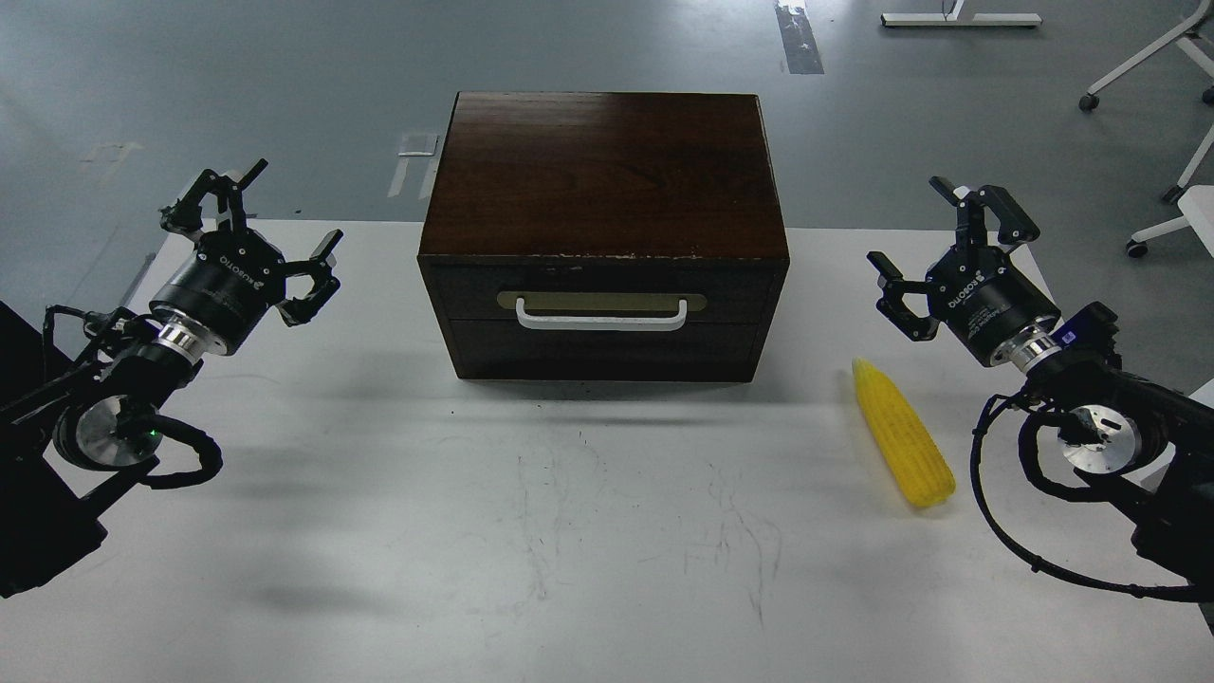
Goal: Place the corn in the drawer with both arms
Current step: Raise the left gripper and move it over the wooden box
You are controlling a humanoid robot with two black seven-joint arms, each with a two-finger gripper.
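Note:
The yellow corn (902, 433) lies on the white table (569, 531), right of the box, its tapered tip pointing toward the back. The dark brown drawer (603, 304) sits shut in the front of the wooden box (604, 175), with a white bar handle (601, 319) on a brass-coloured plate. My left gripper (254, 226) hovers left of the box, fingers spread open and empty. My right gripper (939, 245) hovers right of the box, behind and above the corn, also open and empty.
The table's back edge runs just behind the box's middle. Beyond it is grey floor with tape marks, white chair legs with castors (1148, 85) at the far right, and a white stand base (958, 17) at the top.

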